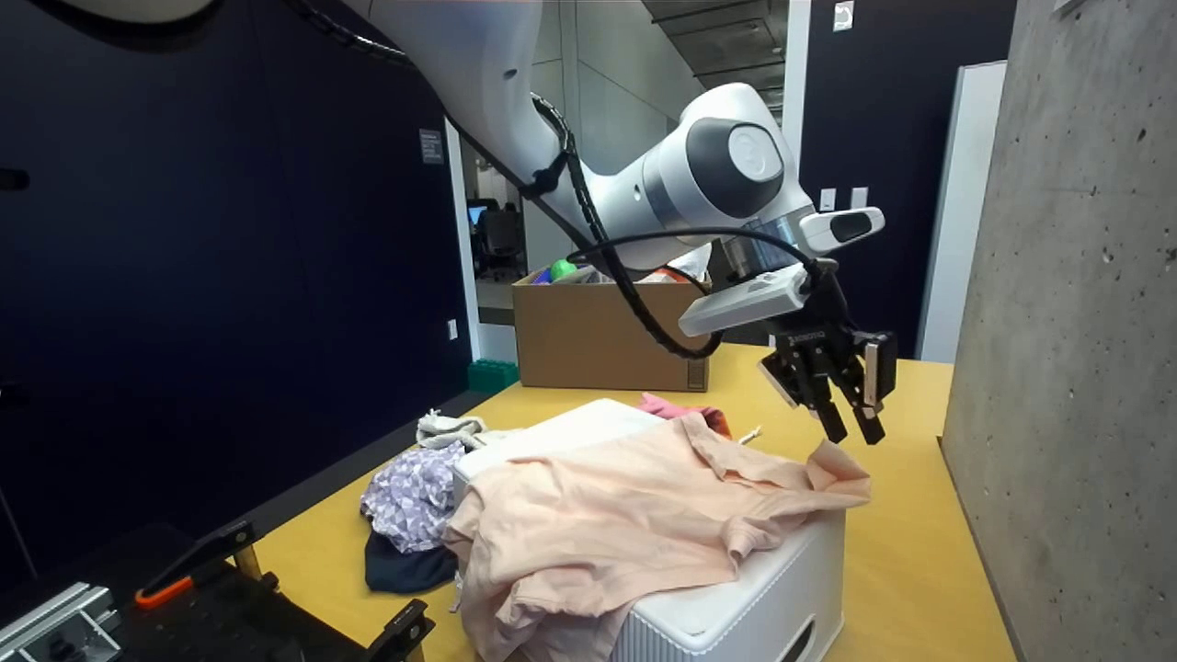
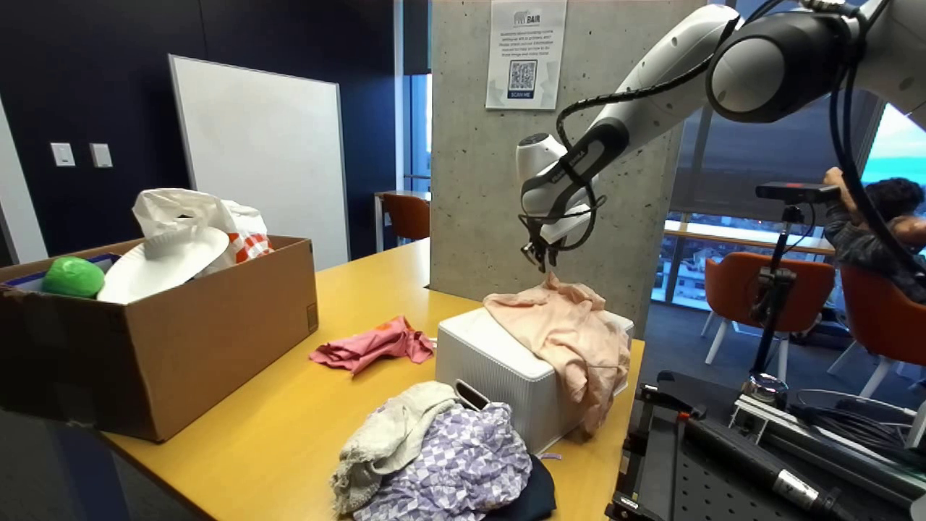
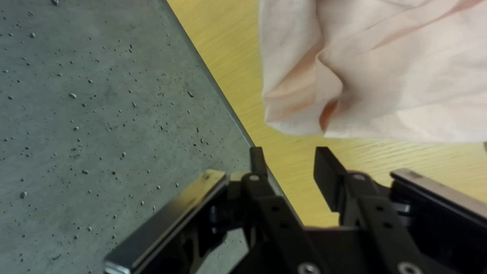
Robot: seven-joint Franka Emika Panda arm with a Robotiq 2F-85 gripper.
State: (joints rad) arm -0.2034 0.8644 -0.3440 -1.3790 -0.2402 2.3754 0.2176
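wrist view: the pincer sits at the lower middle of the frame, its black fingertips spread apart, with yellow surface showing between them. a peach garment fills the upper right, its edge near the tips but apart; a concrete pillar takes up the left. in an exterior view the pincer hangs right of center, just above the garment's upturned corner. the garment lies draped over a white box at lower center, one end spilling down its side. left of that box, a purple patterned cloth rests on a dark cloth. in an exterior view a pink cloth lies between the white box and a cardboard box.
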